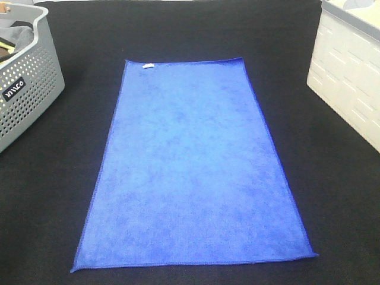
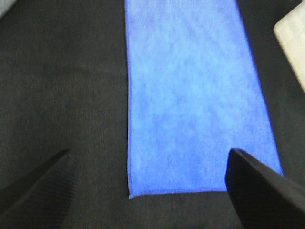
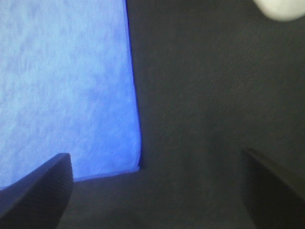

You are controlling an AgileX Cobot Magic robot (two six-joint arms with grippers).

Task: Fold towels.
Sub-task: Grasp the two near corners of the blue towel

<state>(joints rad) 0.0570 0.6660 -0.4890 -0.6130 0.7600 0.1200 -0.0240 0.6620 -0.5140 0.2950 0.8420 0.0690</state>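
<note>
One royal-blue towel (image 1: pixel 193 166) lies flat and unfolded on the black table, its long side running away from me, with a small white tag (image 1: pixel 148 65) at the far left corner. Neither gripper shows in the exterior high view. The left wrist view has my left gripper (image 2: pixel 150 155) open above the towel (image 2: pixel 190 95), near its near-left corner (image 2: pixel 131 194). My right gripper (image 3: pixel 157 155) is also open, and in its own wrist view it hovers by the near-right corner (image 3: pixel 137 164) of the towel (image 3: pixel 62 86). Both hold nothing.
A grey perforated basket (image 1: pixel 27 89) with a dull grey cloth (image 1: pixel 18 32) inside stands at the back left. A white crate (image 1: pixel 350 77) stands at the back right and shows at the edge of the left wrist view (image 2: pixel 293 38). Black table cover (image 1: pixel 53 196) surrounds the towel.
</note>
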